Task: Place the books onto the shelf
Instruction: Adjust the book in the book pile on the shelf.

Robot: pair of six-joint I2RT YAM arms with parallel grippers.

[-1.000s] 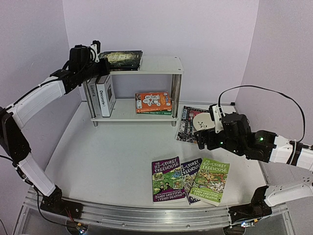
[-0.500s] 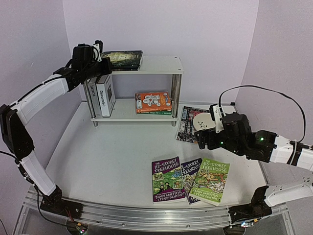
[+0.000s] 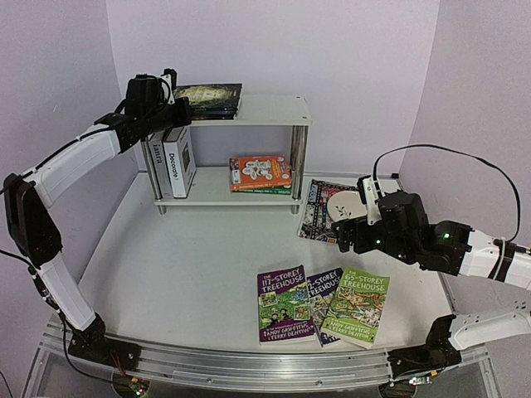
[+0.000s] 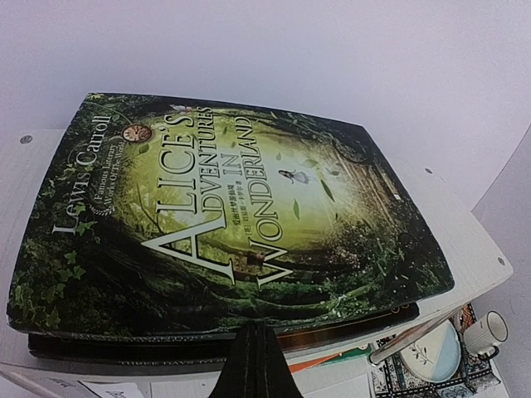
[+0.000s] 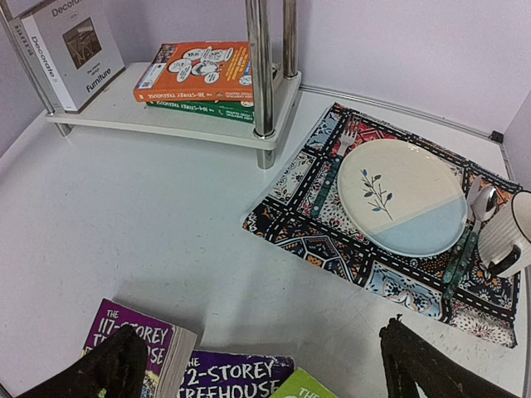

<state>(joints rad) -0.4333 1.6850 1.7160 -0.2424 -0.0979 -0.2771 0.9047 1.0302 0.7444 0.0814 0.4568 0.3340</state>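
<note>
L fingers (image 4: 253,369) are pressed together w/ nothing between them, tip right at the near edge of the Alice book (image 4: 232,207), upper left of the top view. Touching or just shy, can't tell. That book lies flat on another dark one on the top board of the shelf (image 3: 265,110). R fingers (image 5: 116,369) are spread wide & empty, right of ctr in the top view. They hover over the worktop (image 3: 191,240) btwn the patterned mat (image 3: 315,217) and the loose paperbacks.

Other books already on the lower board:
- two white hardbacks (image 3: 174,159), upright at the left end
- orange paperback (image 3: 260,172), flat on a green one, at the right end

Three aren't shelved yet, btm ctr of the top view:
- purple Treehouse (image 3: 284,303)
- middle Treehouse (image 3: 323,290), overlapped by its neighbours
- green Treehouse (image 3: 357,308)

Risks, imo:
- Those 3 lie flat in a fan, so R fingers closing on one edge could drag the others. They could also catch only a cover & let the pages flop open.
- Plate (image 5: 406,195) & mug (image 5: 508,232) sit on the mat just above R fingers in the top view, so a wide swing toward the shelf could clip them.
- Chrome post (image 5: 259,66) blocks a straight slide into the lower board's right end.
- A shove from the shut L fingers could skew the dark stack or push it toward the board's far edge.
</note>
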